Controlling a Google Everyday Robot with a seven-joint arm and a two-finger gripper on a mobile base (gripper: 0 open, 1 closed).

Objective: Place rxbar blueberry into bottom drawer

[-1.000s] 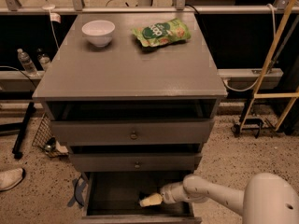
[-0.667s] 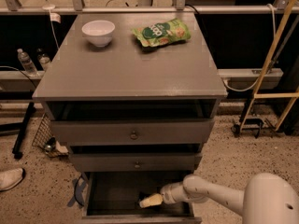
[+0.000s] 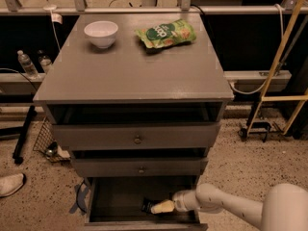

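The bottom drawer (image 3: 120, 219) is pulled open, a wide grey box with a dark inside. My gripper (image 3: 157, 207) reaches into it from the right, low over the drawer floor near the front. The rxbar blueberry (image 3: 147, 205) shows as a small dark flat piece right at the gripper's tip, inside the drawer. It is not held but lies on the floor.
On the cabinet top (image 3: 134, 71) stand a white bowl (image 3: 101, 33) at the back left and a green snack bag (image 3: 166, 33) at the back right. The two upper drawers (image 3: 137, 138) are shut. A yellow frame (image 3: 284, 52) stands at the right and a shoe (image 3: 10, 184) at the left.
The gripper has drawn back slightly to the right inside the drawer. The dark bar now shows just left of its tip.
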